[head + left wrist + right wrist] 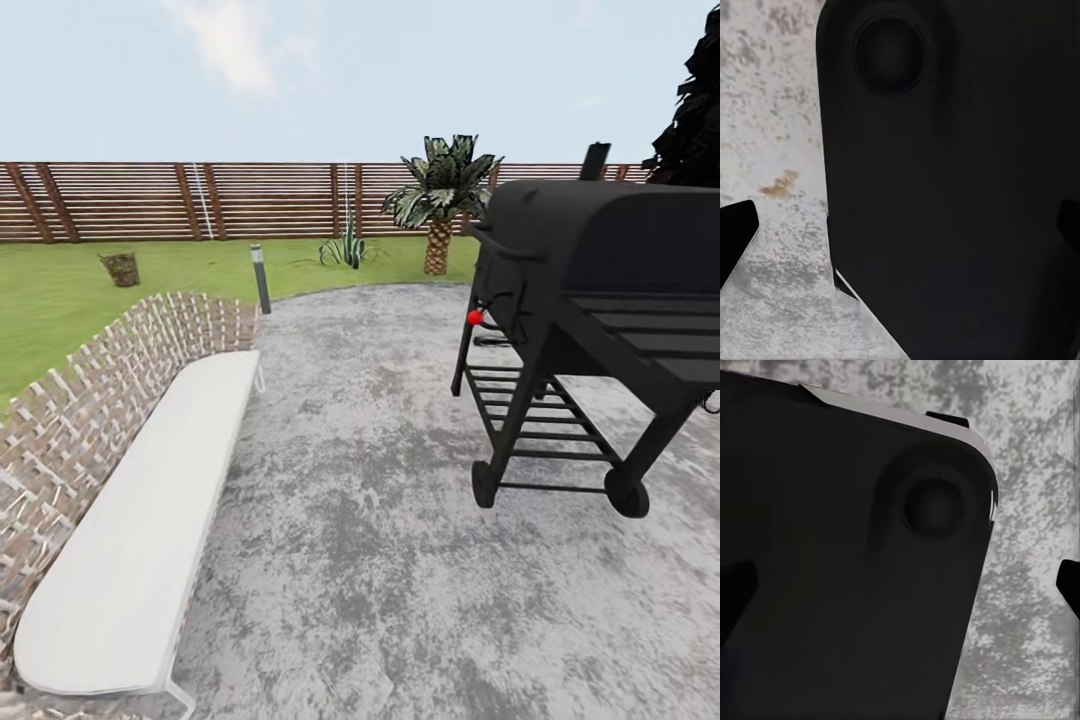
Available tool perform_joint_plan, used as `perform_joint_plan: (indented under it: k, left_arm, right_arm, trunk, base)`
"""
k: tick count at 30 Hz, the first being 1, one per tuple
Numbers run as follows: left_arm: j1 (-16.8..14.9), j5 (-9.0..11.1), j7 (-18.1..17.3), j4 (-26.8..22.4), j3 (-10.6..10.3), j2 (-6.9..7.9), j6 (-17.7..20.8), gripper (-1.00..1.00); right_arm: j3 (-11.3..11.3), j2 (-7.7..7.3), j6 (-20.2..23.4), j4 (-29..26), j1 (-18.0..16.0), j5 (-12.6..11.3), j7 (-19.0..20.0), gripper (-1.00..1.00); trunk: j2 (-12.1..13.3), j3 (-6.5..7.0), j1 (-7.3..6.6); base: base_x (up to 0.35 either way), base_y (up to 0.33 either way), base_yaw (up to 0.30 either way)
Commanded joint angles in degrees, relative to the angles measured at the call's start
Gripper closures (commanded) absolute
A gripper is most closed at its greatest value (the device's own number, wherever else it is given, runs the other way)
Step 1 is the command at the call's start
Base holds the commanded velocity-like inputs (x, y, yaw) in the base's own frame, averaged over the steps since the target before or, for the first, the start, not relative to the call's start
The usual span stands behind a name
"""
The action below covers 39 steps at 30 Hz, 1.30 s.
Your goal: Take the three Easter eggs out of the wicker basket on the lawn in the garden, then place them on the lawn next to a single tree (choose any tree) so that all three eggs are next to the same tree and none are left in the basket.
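— Where was the wicker basket [120, 268]?

— Far off on the lawn [60, 300], near the fence [200, 200]; I stood on the patio [380, 520] beside the grill [590, 300].

— And the eggs?

— Too distant to make out. I judged them light, smooth, slippery; best pinched across the middle.

— The jaws?

— Both stood open; dark robot bodywork showed behind the fingertips in both wrist cameras.

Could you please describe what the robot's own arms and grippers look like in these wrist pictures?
Little of them shows. The left gripper's fingertips are plain matte black with angled edges, entering from the picture's sides. The right gripper's fingertips look the same. Between them sits a large black rounded panel with a circular recess, pale along its edge, above the grey patio. No cables or markings are visible.
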Motion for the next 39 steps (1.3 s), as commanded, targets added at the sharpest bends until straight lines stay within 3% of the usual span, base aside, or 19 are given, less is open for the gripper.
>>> perform_joint_plan:
  k: [1, 39]
  left_arm:
    - [-0.02, 0.07, 0.03, 0.0, 0.03, -0.01, -0.08, -1.0]
    - [-0.02, 0.07, 0.04, 0.0, 0.03, -0.01, -0.08, -1.0]
  right_arm:
    - [0.15, 0.0, -0.16, 0.04, -0.04, 0.16, -0.01, -1.0]
    - [0.15, -0.05, -0.19, 0.04, -0.03, 0.15, -0.01, -1.0]
  trunk:
    - [-0.02, -0.05, 0.03]
    - [-0.02, -0.15, 0.03]
  base:
    - [0.339, 0.0, 0.0]
    - [0.339, 0.0, 0.027]
